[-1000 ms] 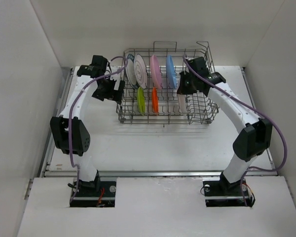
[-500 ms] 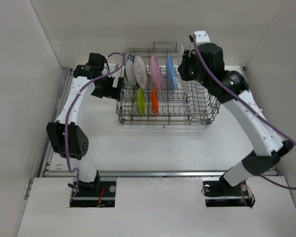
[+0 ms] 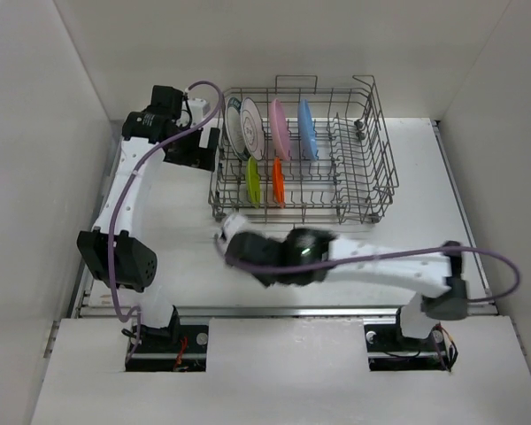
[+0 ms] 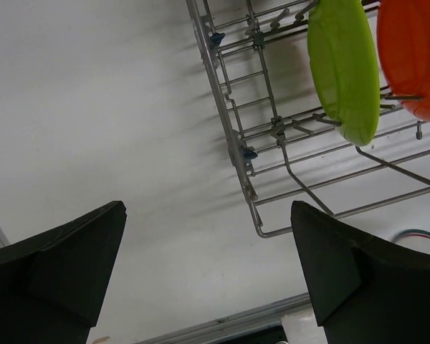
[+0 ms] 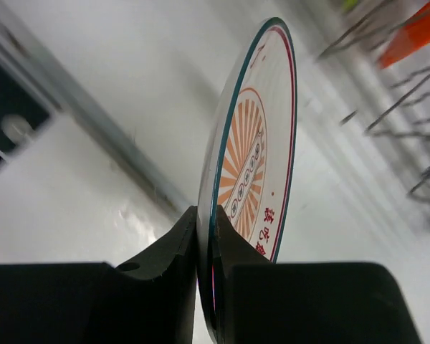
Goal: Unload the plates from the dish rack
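Right gripper (image 5: 205, 218) swung off dish rack (image 3: 382, 168) to high above tabletop (image 3: 186, 266), pinching sunburst plate (image 5: 256, 143) by rim; left gripper (image 4: 206, 215) spread wide beside rack.

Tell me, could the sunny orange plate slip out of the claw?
Probably stiff: the plate looks flat though the right claw pinches only its rim. Its smooth face looks slippery, so it might slide. Standing on edge, it would likely tip or roll if released.

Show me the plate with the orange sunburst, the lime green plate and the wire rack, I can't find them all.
sunburst plate (image 5: 254, 154): right wrist view, on its patterned face.
lime green plate (image 4: 342, 68): left wrist view, middle of its face.
dish rack (image 3: 365, 168): top view, on its bare right section.
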Available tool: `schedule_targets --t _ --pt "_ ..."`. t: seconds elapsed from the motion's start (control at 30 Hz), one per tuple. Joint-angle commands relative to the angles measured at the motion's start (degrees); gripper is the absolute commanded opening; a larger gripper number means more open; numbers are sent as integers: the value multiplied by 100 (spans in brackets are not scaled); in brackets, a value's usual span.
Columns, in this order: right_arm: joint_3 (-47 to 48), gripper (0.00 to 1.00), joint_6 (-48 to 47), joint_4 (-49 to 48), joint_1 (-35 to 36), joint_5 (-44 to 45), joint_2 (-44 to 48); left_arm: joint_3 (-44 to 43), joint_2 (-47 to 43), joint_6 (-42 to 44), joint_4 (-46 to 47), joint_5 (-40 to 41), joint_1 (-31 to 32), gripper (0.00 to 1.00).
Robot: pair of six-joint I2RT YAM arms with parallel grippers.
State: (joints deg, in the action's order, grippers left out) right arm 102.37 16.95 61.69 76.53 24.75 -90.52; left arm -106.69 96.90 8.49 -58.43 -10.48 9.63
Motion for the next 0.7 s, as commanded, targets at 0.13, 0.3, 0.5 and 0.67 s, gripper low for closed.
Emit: schedule_targets --t 0.13,0.3,0.5,0.67 --pt "-253 0 2133 1757 828 1882 -1599 -195 -417 179 -291 90 267 99" --pt "-120 0 2690 1706 706 1981 -2258 26 -733 293 -291 143 382 99" --pt "-401 30 2972 1339 600 1858 -2989 131 -787 346 -291 196 557 99" --pt "-621 64 2770 757 600 1656 -2648 184 -735 601 -291 -208 672 99"
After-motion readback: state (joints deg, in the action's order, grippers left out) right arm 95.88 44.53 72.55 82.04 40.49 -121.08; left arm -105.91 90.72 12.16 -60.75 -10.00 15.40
